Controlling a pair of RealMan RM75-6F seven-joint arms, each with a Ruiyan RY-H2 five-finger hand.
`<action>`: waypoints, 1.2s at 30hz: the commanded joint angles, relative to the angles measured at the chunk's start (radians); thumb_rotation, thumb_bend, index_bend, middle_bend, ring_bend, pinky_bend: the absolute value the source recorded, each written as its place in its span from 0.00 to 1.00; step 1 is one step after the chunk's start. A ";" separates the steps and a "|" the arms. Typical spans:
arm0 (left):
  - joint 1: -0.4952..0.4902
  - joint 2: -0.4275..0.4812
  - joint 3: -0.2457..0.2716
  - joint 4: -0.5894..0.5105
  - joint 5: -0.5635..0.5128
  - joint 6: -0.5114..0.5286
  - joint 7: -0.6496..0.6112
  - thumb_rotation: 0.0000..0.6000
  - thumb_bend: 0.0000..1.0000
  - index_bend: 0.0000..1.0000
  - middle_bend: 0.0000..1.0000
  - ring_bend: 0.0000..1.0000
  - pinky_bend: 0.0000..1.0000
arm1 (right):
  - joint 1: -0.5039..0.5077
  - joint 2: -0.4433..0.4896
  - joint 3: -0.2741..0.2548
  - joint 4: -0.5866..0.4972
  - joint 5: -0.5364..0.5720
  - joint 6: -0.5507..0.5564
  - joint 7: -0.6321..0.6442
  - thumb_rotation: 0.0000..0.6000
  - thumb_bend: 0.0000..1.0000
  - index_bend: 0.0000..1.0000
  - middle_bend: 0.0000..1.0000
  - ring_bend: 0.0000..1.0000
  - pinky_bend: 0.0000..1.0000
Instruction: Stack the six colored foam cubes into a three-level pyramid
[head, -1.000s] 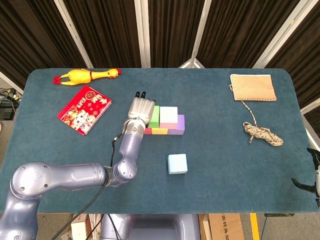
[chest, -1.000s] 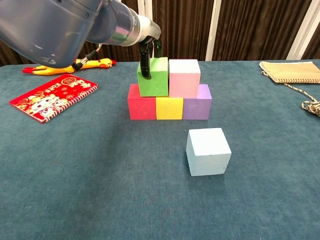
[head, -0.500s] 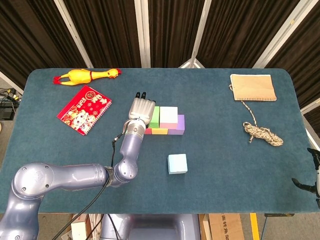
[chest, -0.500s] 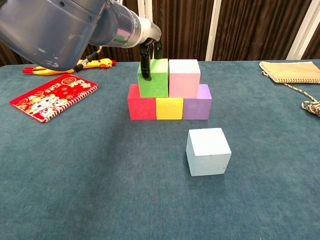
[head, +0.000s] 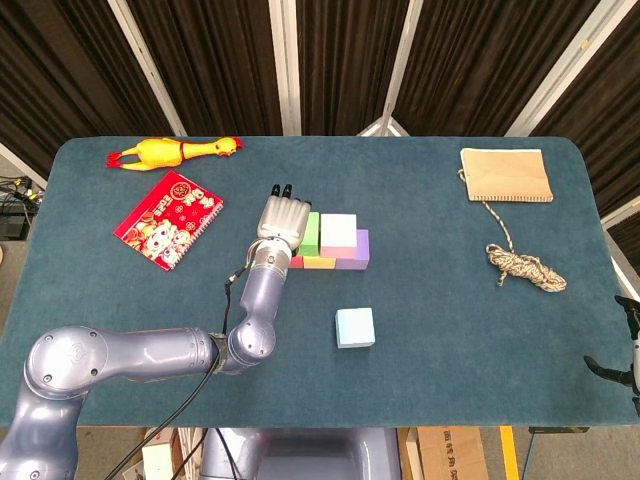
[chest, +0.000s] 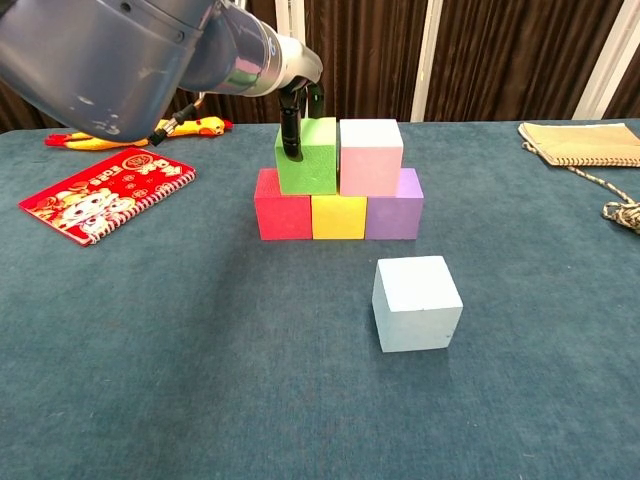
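Red (chest: 283, 218), yellow (chest: 339, 217) and purple (chest: 393, 215) cubes form a row on the blue table. On top of them sit a green cube (chest: 310, 160) and a pink cube (chest: 371, 157) side by side. My left hand (head: 282, 217) grips the green cube (head: 311, 232) from its left, one finger (chest: 293, 130) down its front face. A light blue cube (head: 354, 327) lies alone nearer to me, in front of the stack (chest: 416, 303). Only a sliver of my right hand (head: 630, 360) shows at the far right edge.
A red notebook (head: 168, 219) and a yellow rubber chicken (head: 175, 151) lie at the left back. A tan pad (head: 506, 175) and a coil of rope (head: 525, 265) lie at the right. The left forearm (head: 255, 300) stretches over the table left of the light blue cube.
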 joint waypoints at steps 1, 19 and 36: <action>-0.001 0.000 -0.001 -0.001 0.001 0.002 0.002 1.00 0.36 0.27 0.27 0.00 0.00 | 0.000 -0.001 0.000 0.000 0.000 0.000 0.000 1.00 0.19 0.13 0.14 0.02 0.00; -0.002 0.009 -0.011 -0.020 -0.010 0.010 0.025 1.00 0.29 0.21 0.22 0.00 0.00 | 0.001 -0.003 0.002 0.003 0.001 0.001 -0.001 1.00 0.19 0.14 0.14 0.02 0.00; -0.001 0.188 -0.063 -0.258 -0.053 0.085 0.073 1.00 0.26 0.11 0.11 0.00 0.00 | 0.001 -0.008 0.003 0.006 0.003 0.004 -0.012 1.00 0.19 0.14 0.14 0.02 0.00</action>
